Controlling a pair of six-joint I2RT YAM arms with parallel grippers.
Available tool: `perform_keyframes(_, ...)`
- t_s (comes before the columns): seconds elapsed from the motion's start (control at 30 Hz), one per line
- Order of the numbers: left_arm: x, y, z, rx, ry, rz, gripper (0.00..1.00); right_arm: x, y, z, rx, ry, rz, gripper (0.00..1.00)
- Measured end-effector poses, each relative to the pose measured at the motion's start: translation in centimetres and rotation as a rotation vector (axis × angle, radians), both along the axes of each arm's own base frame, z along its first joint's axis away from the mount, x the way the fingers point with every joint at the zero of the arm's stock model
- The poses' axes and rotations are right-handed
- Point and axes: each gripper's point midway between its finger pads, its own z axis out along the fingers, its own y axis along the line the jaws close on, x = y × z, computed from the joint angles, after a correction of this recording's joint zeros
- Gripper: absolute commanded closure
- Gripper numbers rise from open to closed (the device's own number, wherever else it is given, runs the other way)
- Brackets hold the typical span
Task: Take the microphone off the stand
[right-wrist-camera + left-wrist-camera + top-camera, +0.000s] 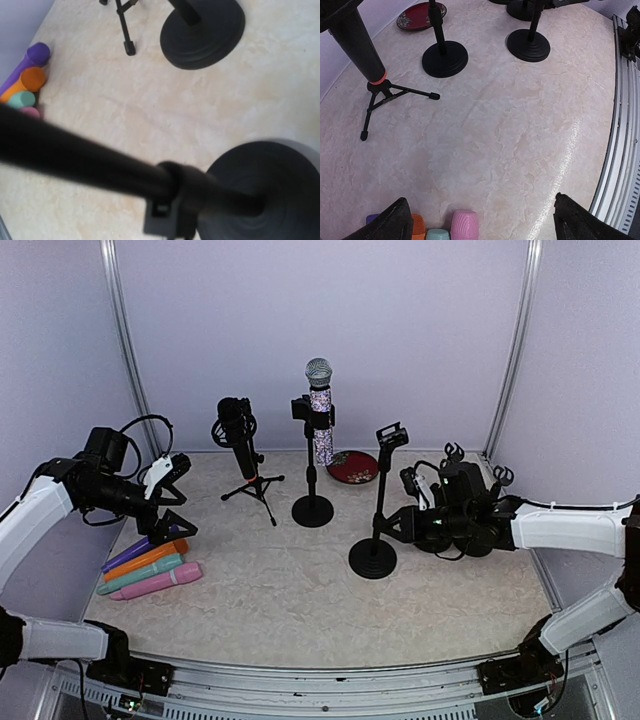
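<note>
Two microphones sit in stands. A patterned microphone (321,420) with a silver head stands upright in the clip of the middle round-base stand (312,510). A black microphone (238,435) leans in a tripod stand (255,487). A third stand (381,500) has an empty clip. My right gripper (398,525) is against this stand's pole, low down. In the right wrist view the blurred pole (75,155) crosses close in front and hides the fingers. My left gripper (180,498) hangs open at the far left, over loose coloured microphones (465,224), with nothing between its fingers.
Several coloured microphones (150,568) lie side by side at the left front. A red dish (352,466) sits behind the middle stand. White walls close in the back and sides. The metal rail (625,150) runs along the table's near edge.
</note>
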Motion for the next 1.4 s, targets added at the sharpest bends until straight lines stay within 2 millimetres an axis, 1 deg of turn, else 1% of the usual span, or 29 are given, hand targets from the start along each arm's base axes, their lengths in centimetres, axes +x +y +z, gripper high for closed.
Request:
perform_keyframes(0.1,0.0,0.0,-0.1,0.001,0.002,0.0,0.05,0.0,0.1,-0.4,0.005,-0.001,0.005,0.87)
perform_keyframes(0.27,0.0,0.0,-0.2,0.002,0.007,0.0,0.05,0.1,0.1,-0.4,0.023,-0.007,-0.005,1.0)
perform_keyframes(0.53,0.1,0.0,-0.3,0.003,0.014,0.0,0.05,0.3,0.0,-0.4,0.021,-0.042,-0.008,1.0)
perform_keyframes(0.67,0.1,0.0,-0.4,0.004,0.015,0.0,0.05,0.3,0.1,-0.5,-0.008,-0.084,-0.006,1.0)
perform_keyframes(0.83,0.0,0.0,-0.5,0.005,0.021,0.0,0.05,0.2,0.4,-0.5,-0.104,-0.188,-0.014,1.0)
perform_keyframes(1.1,-0.2,0.1,-0.6,0.009,0.033,0.002,0.05,-0.1,0.4,-0.5,-0.324,-0.388,-0.065,1.0)
perform_keyframes(1.4,-0.6,0.1,-0.9,0.015,0.05,-0.005,0.05,-1.5,0.2,-0.4,-0.555,-0.609,-0.075,1.0)
